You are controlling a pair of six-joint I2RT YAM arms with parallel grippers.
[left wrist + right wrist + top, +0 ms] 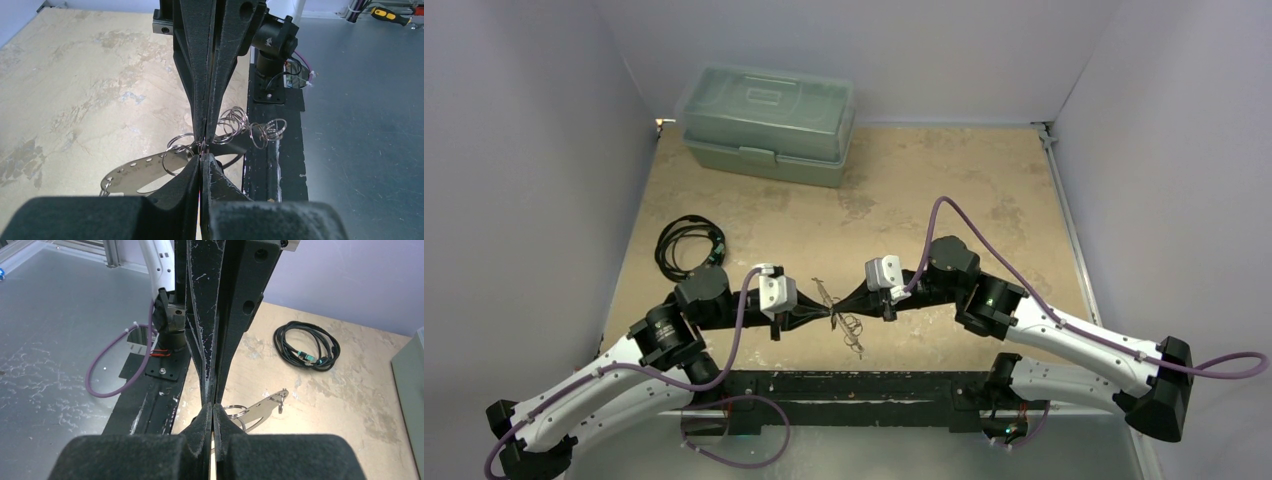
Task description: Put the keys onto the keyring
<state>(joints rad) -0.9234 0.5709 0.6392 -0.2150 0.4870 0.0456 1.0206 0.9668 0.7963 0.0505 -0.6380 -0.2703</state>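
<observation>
– My left end effector is clamped fully on a thin ring of the keyring, tip to tip with my right end effector, equally tight; the bunch hangs well right of the black cable
– Doing it well?
– I'd keep both pinches firm, pry the coil apart gently, never yank

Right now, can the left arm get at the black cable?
Probably yes: the black cable lies in the open beside that arm, nothing between. But the left gripper is shut on the keyring, so it must let go first.
</observation>
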